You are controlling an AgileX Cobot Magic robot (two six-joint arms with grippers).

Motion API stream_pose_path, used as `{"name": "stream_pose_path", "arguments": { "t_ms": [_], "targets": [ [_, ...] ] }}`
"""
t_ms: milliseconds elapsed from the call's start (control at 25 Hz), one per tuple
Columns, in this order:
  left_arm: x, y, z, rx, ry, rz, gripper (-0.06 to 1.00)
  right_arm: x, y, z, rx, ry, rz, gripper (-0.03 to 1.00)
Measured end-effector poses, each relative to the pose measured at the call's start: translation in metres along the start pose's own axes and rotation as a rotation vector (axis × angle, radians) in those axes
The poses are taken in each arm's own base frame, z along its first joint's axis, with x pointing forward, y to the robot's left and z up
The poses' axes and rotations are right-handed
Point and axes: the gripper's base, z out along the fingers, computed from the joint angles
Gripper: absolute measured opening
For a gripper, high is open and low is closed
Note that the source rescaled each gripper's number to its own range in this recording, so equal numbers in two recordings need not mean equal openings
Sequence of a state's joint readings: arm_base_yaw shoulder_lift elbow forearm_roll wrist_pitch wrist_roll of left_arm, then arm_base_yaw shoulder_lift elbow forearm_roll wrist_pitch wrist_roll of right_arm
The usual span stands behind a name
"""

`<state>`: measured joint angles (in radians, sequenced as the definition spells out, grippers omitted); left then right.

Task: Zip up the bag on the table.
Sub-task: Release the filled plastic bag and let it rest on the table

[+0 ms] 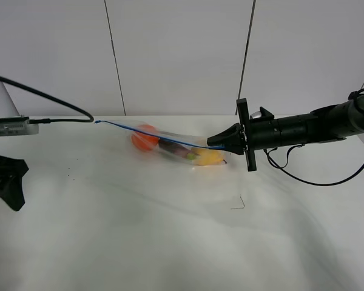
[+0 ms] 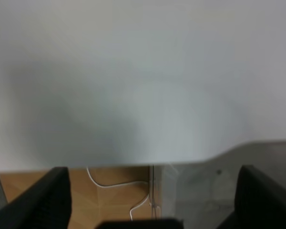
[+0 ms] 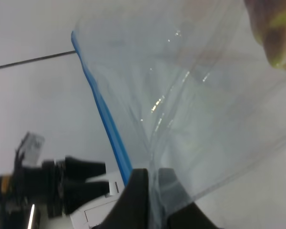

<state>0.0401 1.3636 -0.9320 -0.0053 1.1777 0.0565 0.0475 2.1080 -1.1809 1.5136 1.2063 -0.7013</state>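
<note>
The clear bag (image 1: 176, 148) lies at the middle back of the white table (image 1: 170, 242). An orange item (image 1: 144, 138), a purple one (image 1: 173, 149) and a yellow one (image 1: 209, 157) show through it. Its blue zipper strip (image 1: 151, 136) runs taut from the far left to my right gripper (image 1: 217, 143), which is shut on the strip's right end. In the right wrist view the fingers (image 3: 139, 191) pinch the plastic (image 3: 190, 105) beside the blue strip (image 3: 107, 124). My left gripper (image 1: 11, 182) is at the table's far left edge, open and empty (image 2: 152, 176), away from the bag.
A black cable (image 1: 54, 100) loops over the back left, bending back near the strip's left end to my left gripper. A thin dark wire scrap (image 1: 238, 205) lies on the table right of the middle. The left wrist view shows the table edge (image 2: 133, 164) and wooden floor (image 2: 109, 191) below.
</note>
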Motion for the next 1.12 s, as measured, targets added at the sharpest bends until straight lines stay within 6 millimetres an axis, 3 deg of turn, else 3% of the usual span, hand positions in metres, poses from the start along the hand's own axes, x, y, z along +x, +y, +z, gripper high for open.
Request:
{"name": "stream_pose_path", "arguments": {
  "t_ms": [280,440,840,1120],
  "targets": [
    [0.077,-0.004,0.013,-0.006,-0.026,0.002,0.92,0.0,0.0,0.0,0.0,0.0,0.0,0.0],
    [0.104,-0.006,0.023,-0.007,-0.119,0.0,0.92,0.0,0.0,0.0,0.0,0.0,0.001,0.0],
    [0.139,-0.008,-0.007,-0.021,-0.429,0.001,0.92,0.0,0.0,0.0,0.001,0.001,0.002,0.0],
    [0.152,-0.006,-0.016,-0.056,-0.528,0.009,0.92,0.0,0.0,0.0,0.003,0.002,0.001,0.0]
  ]
}}
